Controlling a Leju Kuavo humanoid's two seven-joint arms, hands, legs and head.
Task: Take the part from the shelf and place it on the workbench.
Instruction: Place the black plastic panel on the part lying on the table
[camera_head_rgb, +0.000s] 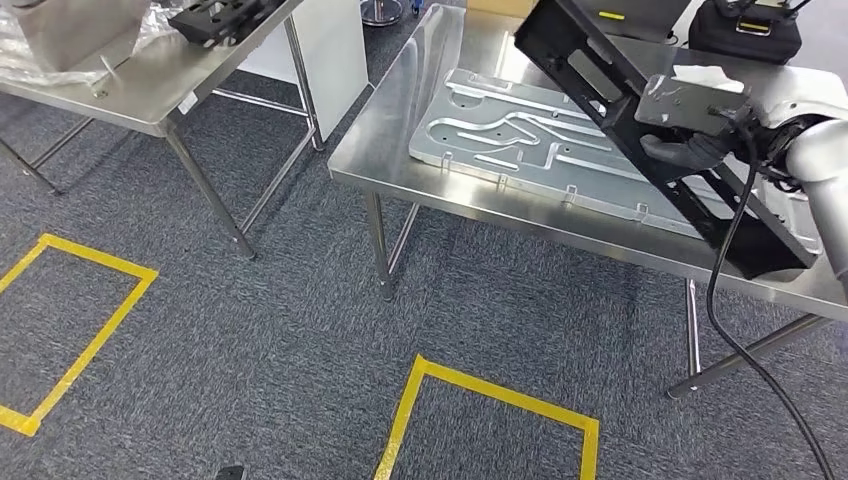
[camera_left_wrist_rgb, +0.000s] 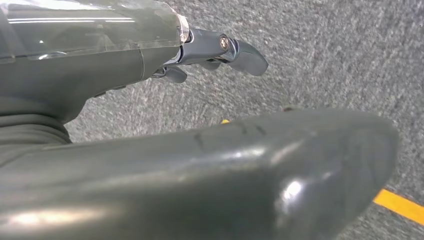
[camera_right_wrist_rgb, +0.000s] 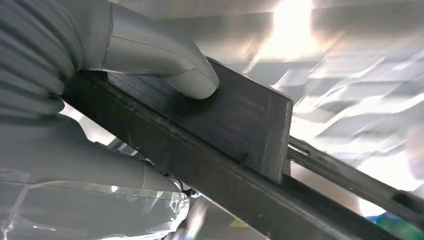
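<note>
The black frame-like part (camera_head_rgb: 640, 130) hangs tilted over the right steel surface (camera_head_rgb: 400, 150), its far end high and to the left, its near end low and to the right above the surface's near right edge. Whether that low end touches the surface cannot be told. The right robot hand (camera_head_rgb: 690, 125) is clamped on the part around its middle; in the right wrist view the thick grey thumb (camera_right_wrist_rgb: 165, 60) presses flat on a dark block of the part (camera_right_wrist_rgb: 240, 125), with the long black bar running on beneath it. Under the part, flat on the same surface, lies a silver machined plate (camera_head_rgb: 520, 140) with curved grooves and slots. A black cable (camera_head_rgb: 735, 330) hangs from the right arm down past the surface's edge. The left robot hand (camera_left_wrist_rgb: 220, 50) hangs over grey carpet (camera_left_wrist_rgb: 325, 55), holding nothing, fingers loosely spread. Far left stands a second steel surface (camera_head_rgb: 150, 85) carrying another black part (camera_head_rgb: 215, 20). Yellow tape squares (camera_head_rgb: 490, 410) mark the carpet nearby.
</note>
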